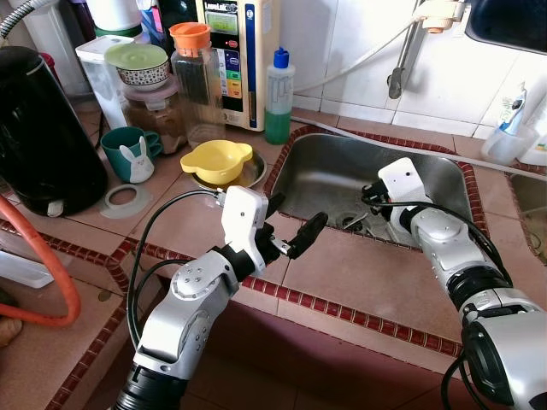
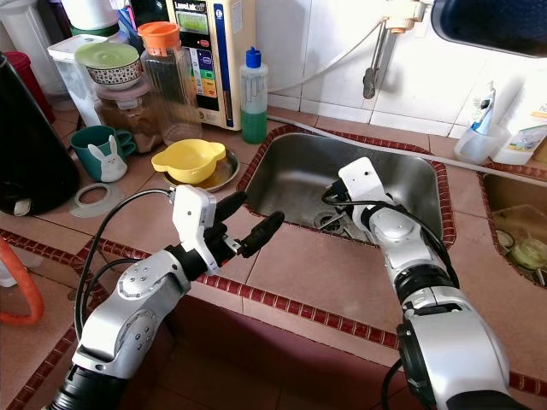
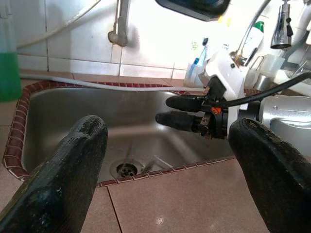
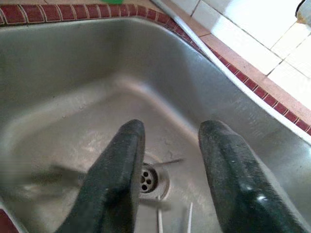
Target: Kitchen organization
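Note:
The steel sink [image 1: 318,167] is set into the tiled counter. My right gripper [image 4: 173,130] reaches down into the basin, open, with nothing between its fingers, hovering over the drain [image 4: 146,180]. A few thin metal utensils [image 4: 160,219] lie on the sink floor beside the drain. My left gripper [image 1: 296,215] is held over the counter just in front of the sink's near left corner, open and empty, pointing toward the right gripper [image 3: 163,110].
A yellow bowl [image 1: 218,160] sits on a metal plate left of the sink. Behind it stand a green soap bottle [image 1: 278,98], an orange-lidded jar [image 1: 195,77], a teal rabbit mug [image 1: 130,154] and a black pot [image 1: 43,137]. An orange hose [image 1: 51,286] curves at near left.

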